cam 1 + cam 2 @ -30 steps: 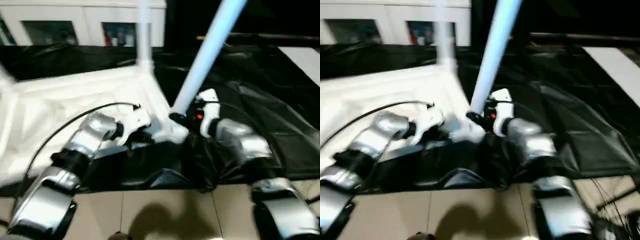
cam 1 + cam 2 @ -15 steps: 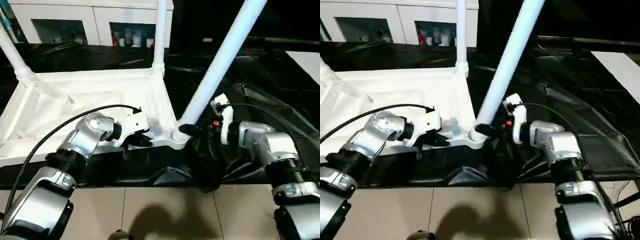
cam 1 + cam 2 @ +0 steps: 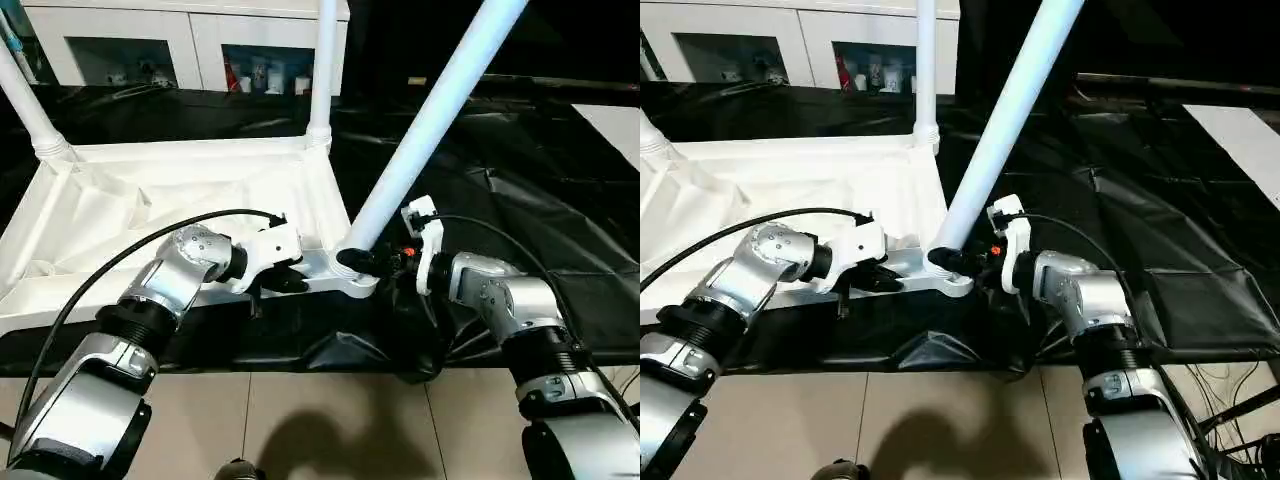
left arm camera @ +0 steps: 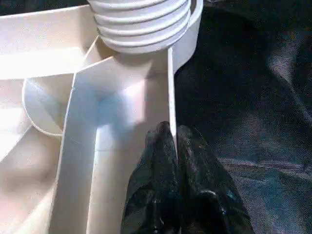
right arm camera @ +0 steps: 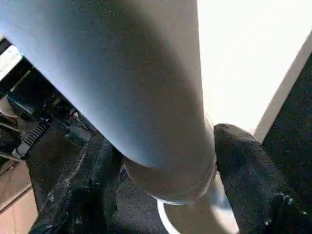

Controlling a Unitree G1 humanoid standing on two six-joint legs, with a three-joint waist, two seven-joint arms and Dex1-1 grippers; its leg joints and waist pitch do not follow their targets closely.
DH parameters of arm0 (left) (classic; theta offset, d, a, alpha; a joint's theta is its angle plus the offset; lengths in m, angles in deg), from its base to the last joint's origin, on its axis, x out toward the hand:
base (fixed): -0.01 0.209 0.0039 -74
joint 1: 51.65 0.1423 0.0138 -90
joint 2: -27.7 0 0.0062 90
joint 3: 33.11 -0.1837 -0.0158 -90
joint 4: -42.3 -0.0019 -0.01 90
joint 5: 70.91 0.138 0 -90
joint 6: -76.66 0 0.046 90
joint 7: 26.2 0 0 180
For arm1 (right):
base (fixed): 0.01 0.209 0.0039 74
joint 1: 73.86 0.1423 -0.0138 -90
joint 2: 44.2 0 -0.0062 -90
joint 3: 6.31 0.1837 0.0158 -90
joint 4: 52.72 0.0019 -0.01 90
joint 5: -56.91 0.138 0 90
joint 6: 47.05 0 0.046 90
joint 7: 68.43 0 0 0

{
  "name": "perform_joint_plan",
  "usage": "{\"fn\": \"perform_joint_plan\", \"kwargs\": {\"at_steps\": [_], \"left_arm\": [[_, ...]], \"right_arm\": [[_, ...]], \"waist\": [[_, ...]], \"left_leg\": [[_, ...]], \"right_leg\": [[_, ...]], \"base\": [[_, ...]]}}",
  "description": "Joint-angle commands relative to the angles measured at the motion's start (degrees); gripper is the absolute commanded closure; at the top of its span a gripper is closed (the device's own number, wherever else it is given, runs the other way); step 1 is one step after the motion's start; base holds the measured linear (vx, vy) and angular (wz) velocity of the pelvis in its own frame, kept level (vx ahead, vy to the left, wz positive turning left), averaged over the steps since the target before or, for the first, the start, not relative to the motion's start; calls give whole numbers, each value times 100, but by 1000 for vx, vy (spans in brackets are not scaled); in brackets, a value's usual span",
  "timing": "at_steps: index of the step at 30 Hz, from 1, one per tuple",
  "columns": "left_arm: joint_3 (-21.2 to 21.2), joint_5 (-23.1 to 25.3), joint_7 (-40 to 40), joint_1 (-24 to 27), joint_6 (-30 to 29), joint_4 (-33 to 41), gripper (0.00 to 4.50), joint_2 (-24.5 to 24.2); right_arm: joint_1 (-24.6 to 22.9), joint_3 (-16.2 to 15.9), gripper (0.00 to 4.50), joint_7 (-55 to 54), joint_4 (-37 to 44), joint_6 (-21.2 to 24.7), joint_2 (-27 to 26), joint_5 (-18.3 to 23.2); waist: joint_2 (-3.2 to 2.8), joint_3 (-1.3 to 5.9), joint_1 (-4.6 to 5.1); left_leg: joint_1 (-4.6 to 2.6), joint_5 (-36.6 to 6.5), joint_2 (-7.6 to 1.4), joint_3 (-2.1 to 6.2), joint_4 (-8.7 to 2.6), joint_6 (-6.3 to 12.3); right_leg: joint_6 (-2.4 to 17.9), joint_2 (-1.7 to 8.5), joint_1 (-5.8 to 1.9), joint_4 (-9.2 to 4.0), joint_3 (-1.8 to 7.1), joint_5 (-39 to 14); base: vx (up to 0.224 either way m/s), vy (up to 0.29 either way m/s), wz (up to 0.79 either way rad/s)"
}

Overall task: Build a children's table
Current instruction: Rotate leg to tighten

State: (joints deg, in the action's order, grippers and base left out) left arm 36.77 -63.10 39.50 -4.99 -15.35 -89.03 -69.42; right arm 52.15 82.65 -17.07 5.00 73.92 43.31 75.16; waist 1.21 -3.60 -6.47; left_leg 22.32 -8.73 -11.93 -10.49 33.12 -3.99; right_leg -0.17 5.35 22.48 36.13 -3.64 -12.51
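Observation:
The children's table lies upside down: its white tabletop (image 3: 150,200) rests on the black sheet. Upright legs stand in the far-left corner (image 3: 25,105) and the far-right corner (image 3: 322,70). A third leg (image 3: 430,110) leans to the right from the near-right corner socket (image 3: 355,283). My right gripper (image 3: 365,260) is shut around the base of this leaning leg (image 5: 146,97), with a finger (image 5: 248,180) on each side. My left gripper (image 3: 278,283) is shut on the tabletop's thin near rim (image 4: 170,87), just beside the ribbed round socket (image 4: 141,24).
The black-sheeted work table (image 3: 520,180) stretches to the right and behind. A white cabinet with glass doors (image 3: 180,40) stands at the back. Tiled floor (image 3: 330,420) lies below the near table edge. A black cable (image 3: 120,260) loops over my left forearm.
The camera has shifted and steadied. My right wrist has come in a little closer to the near-right corner, still gripping the leaning leg. The left gripper holds the rim as before.

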Motion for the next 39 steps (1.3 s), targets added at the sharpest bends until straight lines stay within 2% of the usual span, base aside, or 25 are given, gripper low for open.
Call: {"fn": "perform_joint_plan", "kwargs": {"at_steps": [1,8,9,10,11,16,18,23,27,28,29,30,31,32,33,34,35,36,37,38,39], "left_arm": [[19,48,-56,-111,113,13,450,6],[21,29,-10,-104,129,-5,450,-16],[23,22,-1,-109,135,-11,450,-15],[22,18,5,-118,133,-10,450,-11],[22,15,6,-124,130,-11,450,-7],[41,6,-34,-149,111,-34,450,20],[59,112,-359,-177,71,-104,450,61],[21,229,-569,-210,275,-152,450,70],[170,63,-629,-169,453,-31,450,113],[218,-14,-603,-160,429,-1,450,135],[232,-30,-613,-155,456,12,450,138],[261,-70,-612,-144,492,36,450,145],[300,-135,-550,-124,459,63,450,157],[305,-139,-544,-122,453,65,450,158],[303,-118,-562,-120,466,64,450,154],[296,-94,-590,-122,492,63,450,148],[296,-94,-590,-122,492,63,450,148],[289,-77,-599,-124,495,61,450,142],[286,-63,-598,-140,479,31,450,140],[282,-59,-588,-157,467,-2,450,142],[270,-44,-585,-171,472,-25,450,138]], "right_arm": [[-68,98,194,-106,-8,-23,35,-91],[-283,27,194,-164,34,-204,203,-154],[-297,30,194,-185,12,-244,205,-165],[-321,41,194,-205,-27,-284,183,-175],[-334,53,194,-223,-59,-313,161,-179],[-413,59,194,-331,-228,-512,22,-251],[-430,84,194,-394,-119,-494,-22,-198],[-377,183,194,-488,173,-364,-17,-75],[-351,362,194,-846,432,-374,-50,-35],[-337,436,194,-1011,508,-359,-76,-17],[-338,475,194,-1083,563,-348,-91,-2],[-346,547,194,-1215,676,-330,-120,29],[-388,636,194,-1376,865,-305,-171,85],[-397,647,194,-1395,894,-302,-179,94],[-440,681,194,-1474,1003,-288,-216,120],[-460,696,194,-1513,1050,-279,-234,130],[-460,696,194,-1513,1050,-279,-234,130],[-480,693,194,-1536,1086,-280,-243,121],[-540,689,194,-1611,1201,-267,-277,108],[-572,680,194,-1649,1267,-257,-297,99],[-586,672,194,-1669,1301,-254,-309,94]], "waist": [[-14,438,14],[-33,438,12],[-44,434,18],[-80,429,18],[-65,428,26],[-88,406,48],[-116,394,58],[-93,379,80],[-103,414,77],[-107,442,79],[-107,442,79],[-105,481,73],[-113,488,68],[-117,488,65],[-132,478,67],[-149,458,86],[-161,449,95],[-191,368,135],[-170,336,148],[-154,331,140],[-169,308,126]], "left_leg": [[-141,-668,-127,0,-324,105],[-143,-715,-121,3,-317,99],[-143,-791,-122,8,-324,75],[-147,-826,-120,12,-325,56],[-147,-852,-121,10,-328,51],[-164,-1163,-130,23,-361,-68],[-170,-1265,-131,29,-371,-112],[-179,-1440,-133,39,-394,-164],[-168,-1200,-131,36,-370,-133],[-151,-937,-119,33,-345,-85],[-151,-937,-119,33,-345,-85],[-131,-594,-100,34,-310,7],[-133,-508,-93,32,-297,40],[-154,-643,-95,26,-307,46],[-173,-979,-103,27,-336,32],[-242,-1605,-111,18,-399,-5],[-294,-1927,-112,10,-432,3],[-473,-2829,-92,-32,-507,87],[-521,-3044,-72,-49,-509,104],[-561,-3032,-54,-65,-512,140],[-568,-2972,-54,-73,-524,152]], "right_leg": [[1452,282,-272,-324,225,277],[1491,275,-281,-319,220,427],[1498,276,-281,-326,217,364],[1502,276,-276,-327,218,341],[1500,271,-277,-335,219,329],[1494,278,-261,-373,219,-11],[1488,276,-253,-385,221,-89],[1400,285,-249,-433,232,-450],[1429,276,-259,-384,230,-75],[1471,269,-275,-342,229,331],[1471,269,-275,-342,229,331],[1512,249,-295,-290,221,832],[1524,240,-295,-276,220,990],[1531,242,-307,-284,214,924],[1537,243,-337,-306,203,648],[1555,220,-374,-367,165,42],[1580,199,-394,-410,139,-279],[1618,160,-443,-604,84,-1554],[1569,153,-464,-671,82,-2020],[1438,179,-560,-769,103,-2549],[1364,191,-592,-807,108,-2741]], "base": [[0,0,0],[0,0,0],[0,0,0],[0,0,0],[0,0,0],[0,0,0],[0,0,0],[0,0,0],[0,0,0],[0,0,0],[0,0,0],[0,0,0],[0,0,0],[0,0,0],[0,0,0],[0,0,0],[0,0,0],[0,0,0],[0,0,0],[63,13,-1],[63,13,-1]]}}
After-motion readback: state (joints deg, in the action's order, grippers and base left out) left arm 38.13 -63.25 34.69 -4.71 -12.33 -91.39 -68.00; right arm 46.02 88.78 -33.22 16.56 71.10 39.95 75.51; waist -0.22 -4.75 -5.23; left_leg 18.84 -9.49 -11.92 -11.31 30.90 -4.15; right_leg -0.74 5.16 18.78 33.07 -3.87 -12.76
